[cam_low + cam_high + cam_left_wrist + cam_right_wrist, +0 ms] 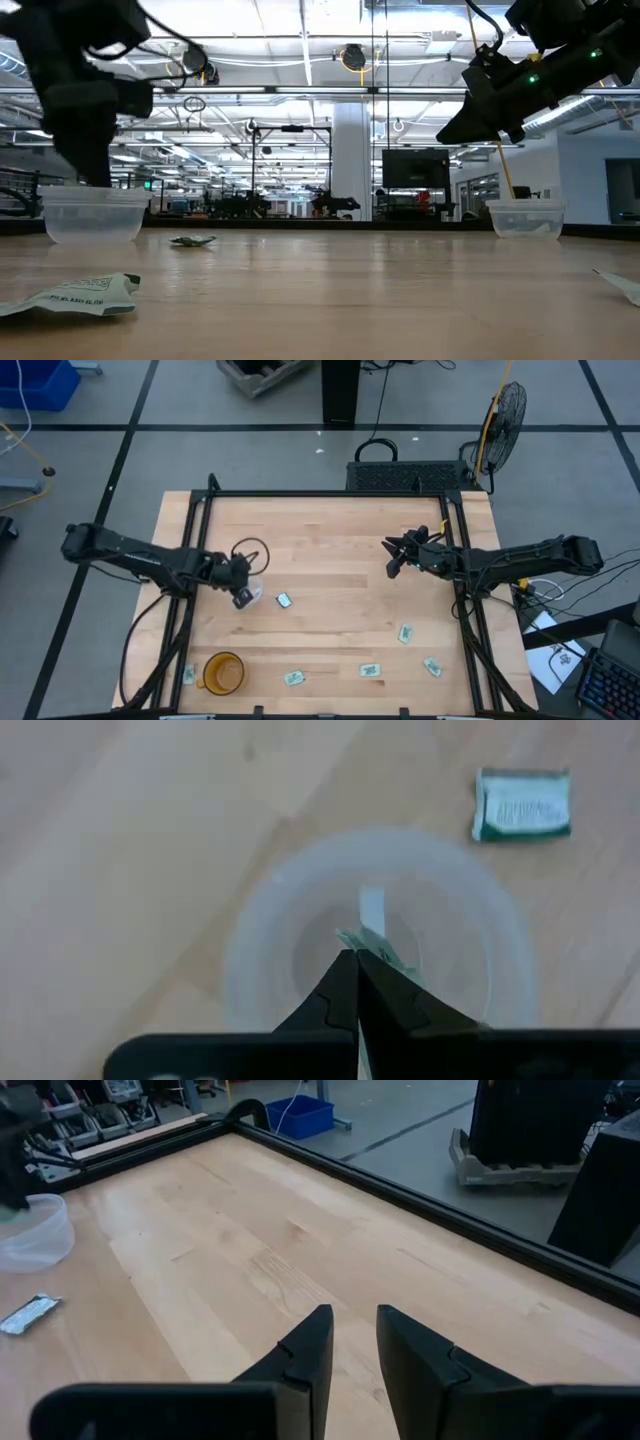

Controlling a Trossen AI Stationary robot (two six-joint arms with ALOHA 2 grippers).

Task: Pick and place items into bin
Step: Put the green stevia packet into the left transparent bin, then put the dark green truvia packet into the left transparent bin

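Left gripper [357,960] pinched on a packet [372,935], directly above clear tub [260,930]. Right gripper [352,1342] slightly parted, empty, raised over bare table [250,1230].

left pincer [357,982]: closed on packet [371,938] | over clear bin [262,935] | second packet [522,805]: on table beside
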